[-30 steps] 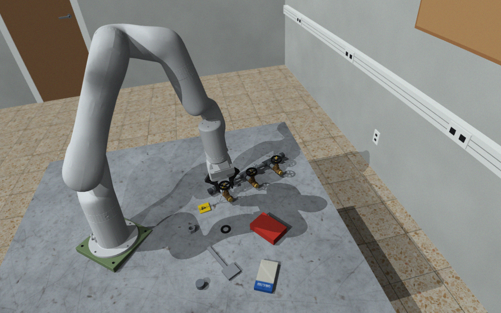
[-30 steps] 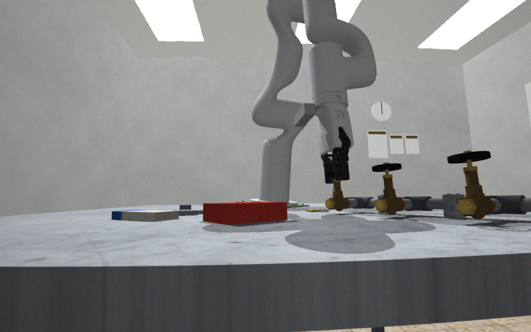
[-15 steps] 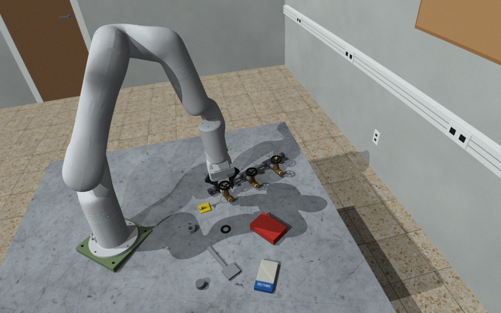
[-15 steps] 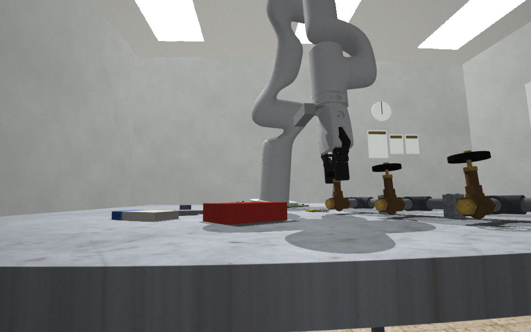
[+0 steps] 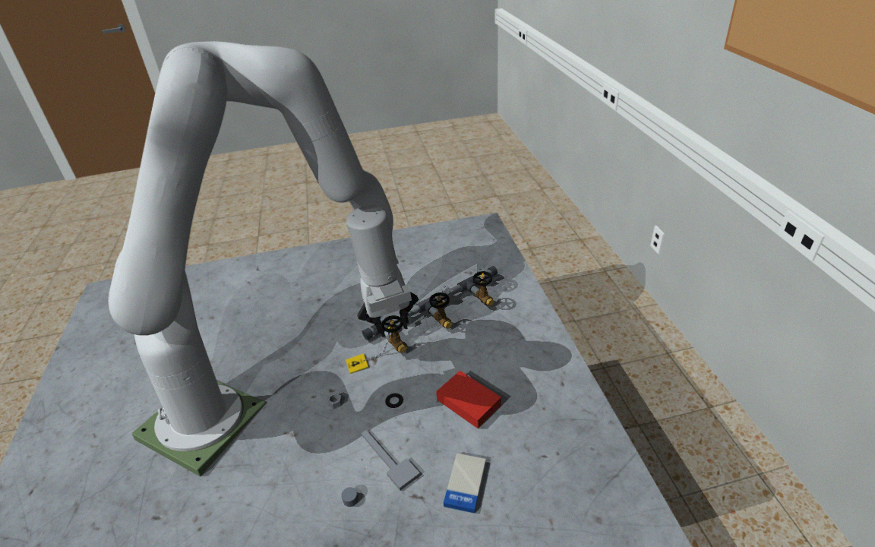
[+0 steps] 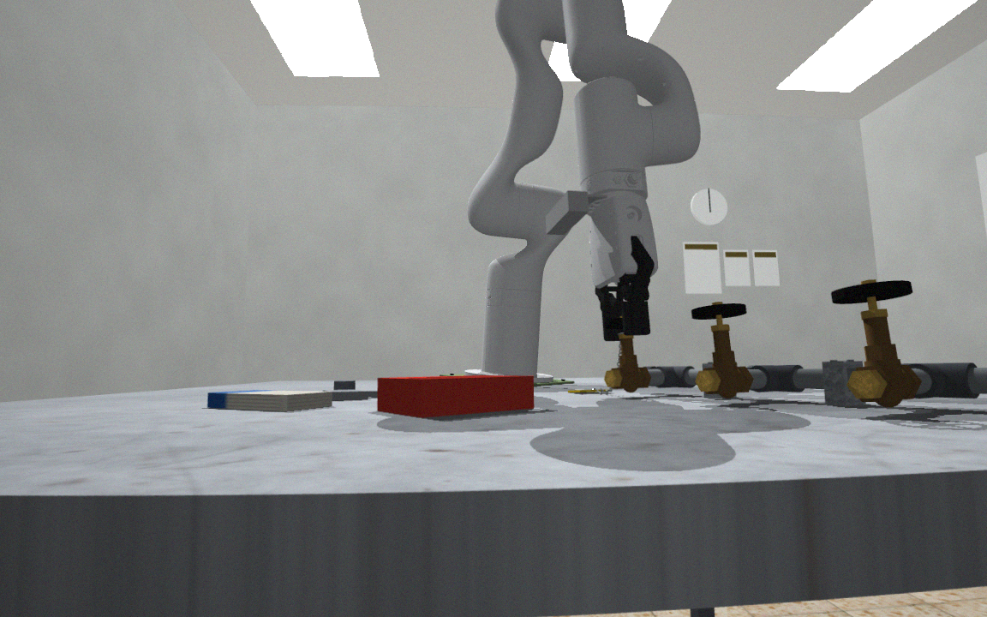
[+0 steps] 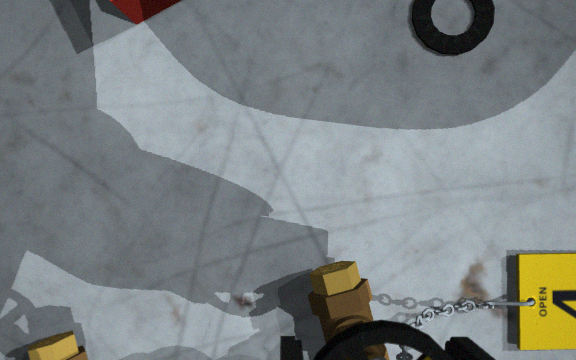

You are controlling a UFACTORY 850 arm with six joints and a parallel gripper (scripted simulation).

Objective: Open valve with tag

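Three brass valves with black handwheels stand on a grey pipe: the left one, the middle one and the right one. A chain ties a yellow tag reading "OPEN 4 TURNS" to the left valve; the tag also shows in the top view. My gripper points straight down and is shut on the left valve's handwheel. In the exterior view the fingers cover that wheel above its brass stem. The middle and right handwheels stand free.
A red block, a black ring, a white and blue box, a grey paddle-shaped tool, a grey cylinder and a small grey nut lie on the table in front of the valves.
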